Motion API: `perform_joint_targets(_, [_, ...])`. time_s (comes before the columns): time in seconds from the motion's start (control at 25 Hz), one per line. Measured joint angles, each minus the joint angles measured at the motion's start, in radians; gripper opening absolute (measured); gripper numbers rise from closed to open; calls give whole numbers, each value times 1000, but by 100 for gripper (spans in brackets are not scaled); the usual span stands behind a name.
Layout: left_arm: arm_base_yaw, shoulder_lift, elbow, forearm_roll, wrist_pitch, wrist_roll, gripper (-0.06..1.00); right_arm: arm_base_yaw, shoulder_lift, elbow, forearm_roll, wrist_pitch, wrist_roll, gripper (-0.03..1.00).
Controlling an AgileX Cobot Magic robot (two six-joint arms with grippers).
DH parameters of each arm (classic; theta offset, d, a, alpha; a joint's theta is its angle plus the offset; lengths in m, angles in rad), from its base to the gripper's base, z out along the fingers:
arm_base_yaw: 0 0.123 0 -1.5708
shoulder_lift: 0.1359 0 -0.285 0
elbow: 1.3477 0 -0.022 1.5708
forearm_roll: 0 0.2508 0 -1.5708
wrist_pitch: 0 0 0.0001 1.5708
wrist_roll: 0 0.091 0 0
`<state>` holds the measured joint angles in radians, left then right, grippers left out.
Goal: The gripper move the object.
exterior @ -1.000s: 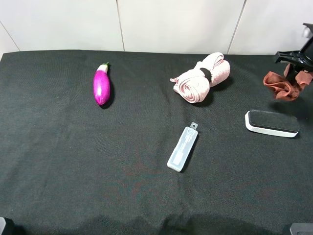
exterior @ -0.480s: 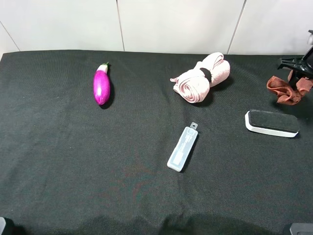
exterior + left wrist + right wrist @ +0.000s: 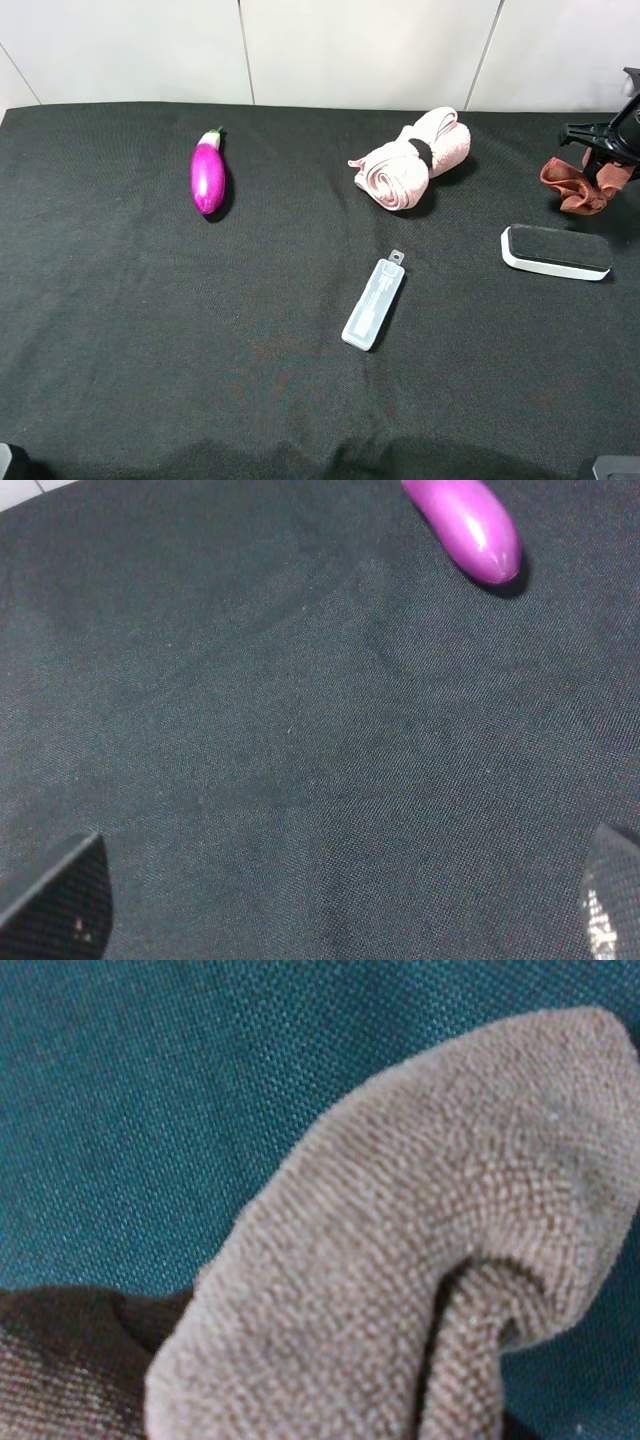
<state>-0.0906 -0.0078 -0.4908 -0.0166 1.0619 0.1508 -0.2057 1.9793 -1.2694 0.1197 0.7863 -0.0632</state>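
Rust-brown wrinkly soft cloth (image 3: 572, 185) and right jaws have barely shifted in the last second, sitting a touch lower in the overhead view. Left to right: left jaws wide apart, empty, over the black woven bench (image 3: 150, 330) cover. Glossy purple toy eggplant (image 3: 208, 175). Pale pink rolled terry cloth with black band (image 3: 412, 160). Clear oblong plastic case (image 3: 373, 303). White-rimmed black-topped block (image 3: 556, 252). Far right, near the bench's back corner: right jaws fully closed, pinching the rust cloth's top so it droops in folds. Looped pile, limp, so a pinch grip suits it.
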Motion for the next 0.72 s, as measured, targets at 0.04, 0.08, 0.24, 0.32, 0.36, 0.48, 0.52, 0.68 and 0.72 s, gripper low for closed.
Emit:
perform_joint_targets(0.04, [0, 0, 0, 0, 0, 0, 99, 0, 0, 0, 0, -1, 0, 14])
perform_joint_targets(0.08, [0, 0, 0, 0, 0, 0, 99, 0, 0, 0, 0, -2, 0, 14])
perform_joint_targets(0.24, [0, 0, 0, 0, 0, 0, 99, 0, 0, 0, 0, -3, 0, 15])
perform_joint_targets(0.32, [0, 0, 0, 0, 0, 0, 99, 0, 0, 0, 3, -2, 3, 24])
perform_joint_targets(0.36, [0, 0, 0, 0, 0, 0, 99, 0, 0, 0, 4, 2, 3, 31])
perform_joint_targets(0.48, [0, 0, 0, 0, 0, 0, 99, 0, 0, 0, 7, 23, 3, 55])
perform_joint_targets(0.52, [0, 0, 0, 0, 0, 0, 99, 0, 0, 0, 7, 31, 3, 60])
perform_joint_targets(0.68, [0, 0, 0, 0, 0, 0, 99, 0, 0, 0, 7, 43, 3, 68])
perform_joint_targets(0.72, [0, 0, 0, 0, 0, 0, 99, 0, 0, 0, 9, 43, 3, 69])
